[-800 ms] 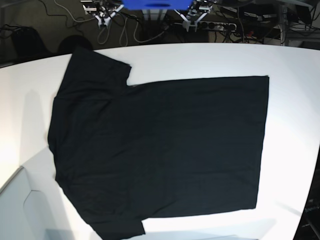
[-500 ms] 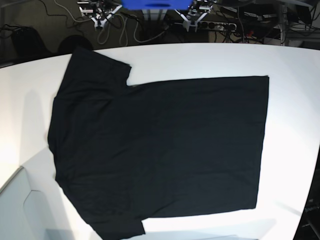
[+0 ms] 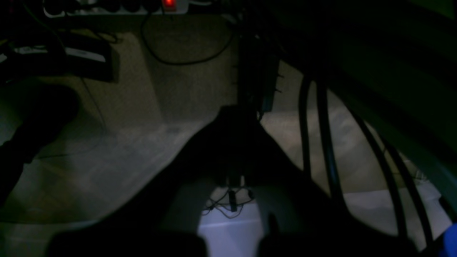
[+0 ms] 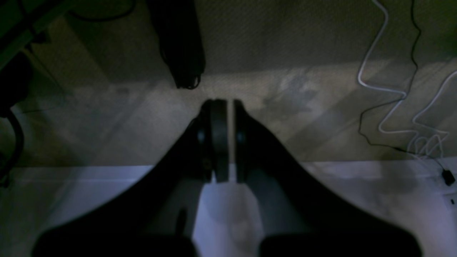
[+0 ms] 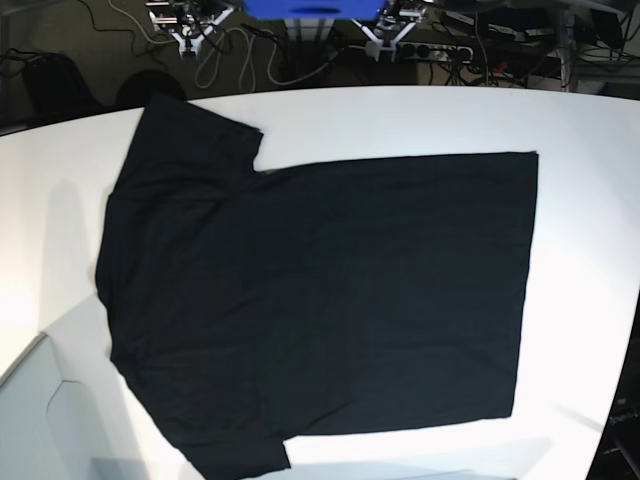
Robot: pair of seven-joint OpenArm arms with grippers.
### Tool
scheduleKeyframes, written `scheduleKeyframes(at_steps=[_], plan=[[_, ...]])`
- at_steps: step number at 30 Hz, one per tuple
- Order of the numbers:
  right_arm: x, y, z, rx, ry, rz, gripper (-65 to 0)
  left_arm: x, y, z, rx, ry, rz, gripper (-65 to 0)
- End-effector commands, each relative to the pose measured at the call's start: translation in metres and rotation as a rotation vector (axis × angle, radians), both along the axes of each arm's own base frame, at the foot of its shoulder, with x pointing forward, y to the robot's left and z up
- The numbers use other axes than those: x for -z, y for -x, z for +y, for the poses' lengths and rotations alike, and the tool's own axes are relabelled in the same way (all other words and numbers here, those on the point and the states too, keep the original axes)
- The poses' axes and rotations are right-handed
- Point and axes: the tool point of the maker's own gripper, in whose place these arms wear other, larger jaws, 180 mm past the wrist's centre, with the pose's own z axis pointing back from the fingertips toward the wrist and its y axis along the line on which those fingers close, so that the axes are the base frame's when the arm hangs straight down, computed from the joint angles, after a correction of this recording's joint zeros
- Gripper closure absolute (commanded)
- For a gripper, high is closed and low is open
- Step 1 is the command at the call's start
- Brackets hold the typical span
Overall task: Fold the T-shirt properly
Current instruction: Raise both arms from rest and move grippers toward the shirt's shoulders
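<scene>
The T-shirt (image 5: 320, 300) lies spread flat on the white tabletop (image 5: 400, 115), plain black side up, collar and sleeves toward the base view's left and the hem toward its right. No fold shows yet, so by my judgement the task stands at its very start.

At the far edge on the left of that view, the right pincer (image 5: 187, 22) sits back off the cloth; its wrist view shows the two pads (image 4: 218, 139) nearly together, with only a thin gap and nothing held. Further right, the left pincer (image 5: 393, 27) is also clear of the shirt; its wrist view is too dark to tell its opening.

The next move likely calls for both arms to reach forward to a shirt edge.
</scene>
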Motion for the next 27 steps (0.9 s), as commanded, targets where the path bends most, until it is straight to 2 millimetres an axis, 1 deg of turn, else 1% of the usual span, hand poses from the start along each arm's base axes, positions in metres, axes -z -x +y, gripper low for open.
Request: scheduleKeyframes(at_steps=[1,2,4,6,8,10,13,16,20,22,24,25,27], plan=[[-0.001,0.004,0.001,-0.003,-0.017,0.001,0.0,-0.001,0.009,0.003,0.013,-0.005,0.016,-0.2],[-0.002,0.002,0.002,-0.011,-0.02,-0.009,0.0,-0.001,0.007,0.003,0.013,-0.005,0.007,-0.1],[-0.004,0.001,0.002,-0.04,-0.023,-0.026,0.0,-0.004,0.014,0.005,0.009,-0.007,0.002,-0.1],[-0.006,0.002,0.001,-0.074,-0.025,-0.035,0.0,-0.007,0.014,0.011,0.016,-0.015,-0.016,0.0],[-0.008,0.007,0.004,-0.088,-0.032,-0.036,0.0,-0.01,0.018,0.012,0.017,-0.018,-0.028,0.0],[-0.011,0.013,0.002,-0.093,-0.032,-0.039,0.0,-0.013,0.023,0.015,0.013,-0.022,-0.038,0.0],[-0.019,0.018,0.004,-0.1,-0.039,-0.069,0.0,-0.019,0.028,0.016,0.016,-0.024,-0.056,0.0],[-0.032,0.018,0.011,-0.113,-0.054,-0.118,0.0,-0.027,0.029,0.016,0.018,-0.022,-0.084,0.0],[-0.05,0.018,0.01,-0.132,-0.059,-0.166,0.0,-0.043,0.032,0.014,0.022,-0.02,-0.131,0.0],[-0.061,0.016,0.014,-0.142,-0.067,-0.18,0.0,-0.053,0.038,0.014,0.022,-0.019,-0.15,0.0],[-0.074,0.014,0.006,-0.168,-0.06,-0.199,0.0,-0.063,0.035,0.015,0.026,-0.02,-0.182,0.0],[-0.081,0.011,0.006,-0.178,-0.062,-0.215,0.0,-0.07,0.037,0.018,0.037,-0.024,-0.194,0.0],[-0.099,0.006,0.009,-0.197,-0.071,-0.252,0.0,-0.086,0.032,0.018,0.045,-0.02,-0.238,0.0]])
